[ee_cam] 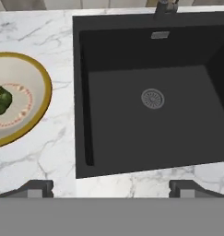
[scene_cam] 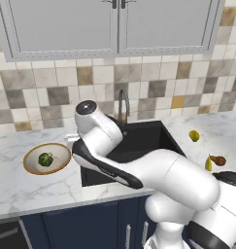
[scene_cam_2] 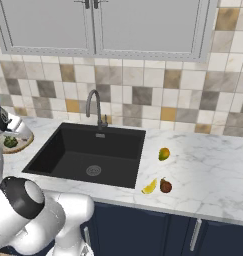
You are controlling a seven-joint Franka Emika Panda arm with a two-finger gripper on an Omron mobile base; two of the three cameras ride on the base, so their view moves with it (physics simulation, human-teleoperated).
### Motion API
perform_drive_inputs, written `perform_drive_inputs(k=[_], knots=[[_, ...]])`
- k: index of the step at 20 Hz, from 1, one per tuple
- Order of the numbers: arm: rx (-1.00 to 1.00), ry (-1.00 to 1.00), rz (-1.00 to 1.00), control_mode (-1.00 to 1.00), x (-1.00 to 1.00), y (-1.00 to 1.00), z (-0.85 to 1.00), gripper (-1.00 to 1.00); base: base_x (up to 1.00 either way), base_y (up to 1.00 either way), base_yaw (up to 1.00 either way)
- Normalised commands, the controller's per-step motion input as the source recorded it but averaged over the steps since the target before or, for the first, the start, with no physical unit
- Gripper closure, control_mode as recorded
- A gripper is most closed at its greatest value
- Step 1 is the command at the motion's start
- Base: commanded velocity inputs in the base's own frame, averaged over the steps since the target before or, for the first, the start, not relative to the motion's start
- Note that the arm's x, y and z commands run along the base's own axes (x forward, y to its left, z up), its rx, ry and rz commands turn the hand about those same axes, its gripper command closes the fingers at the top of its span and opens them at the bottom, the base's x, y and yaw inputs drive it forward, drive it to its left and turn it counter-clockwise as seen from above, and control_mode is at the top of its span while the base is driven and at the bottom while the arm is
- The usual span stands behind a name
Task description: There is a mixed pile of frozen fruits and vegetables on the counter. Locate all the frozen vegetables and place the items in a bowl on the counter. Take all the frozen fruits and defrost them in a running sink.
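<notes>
The dark-green broccoli lump (ee_cam: 0, 99) lies in the tan-rimmed bowl (ee_cam: 45, 87) on the white marble counter (ee_cam: 53, 152), left of the black sink (ee_cam: 145, 133). My gripper (ee_cam: 111, 189) hovers open over the sink's front left corner, nothing between its fingertips (ee_cam: 38, 188). Right of the sink sit the round yellow-green fruit (scene_cam_2: 164, 153), the slim yellowish piece (scene_cam_2: 150, 187) and, touching it or nearly so, the brown pear-shaped fruit (scene_cam_2: 166, 186). In the left base view the bowl (scene_cam: 61, 148) holds the broccoli (scene_cam: 45, 159); the fruit (scene_cam: 193, 135) and pear (scene_cam: 218, 160) show at far right.
A dark gooseneck tap (scene_cam_2: 95, 107) stands behind the basin, whose round metal drain (ee_cam: 152, 98) is bare; no water shows. A tiled wall and grey upper cabinets (scene_cam: 114, 24) rise behind. My own arm (scene_cam: 139, 165) crosses over the sink's front edge.
</notes>
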Motion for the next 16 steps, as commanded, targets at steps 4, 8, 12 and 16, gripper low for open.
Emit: perform_drive_inputs(k=[4, 8, 12, 16], knots=[[0.00, 0.18, -0.08, -1.00, -0.01, -0.41, 0.00, -1.00, 0.00, 0.00, 0.00], [-0.08, 0.09, -0.09, -1.00, -0.06, -0.44, -0.08, -1.00, 0.00, 0.00, 0.00], [-0.10, 0.00, -0.05, -1.00, -0.24, -0.56, -0.11, -1.00, 0.00, 0.00, 0.00], [-0.03, 0.00, -0.01, -1.00, -0.25, -0.77, -0.14, -1.00, 0.00, 0.00, 0.00]])
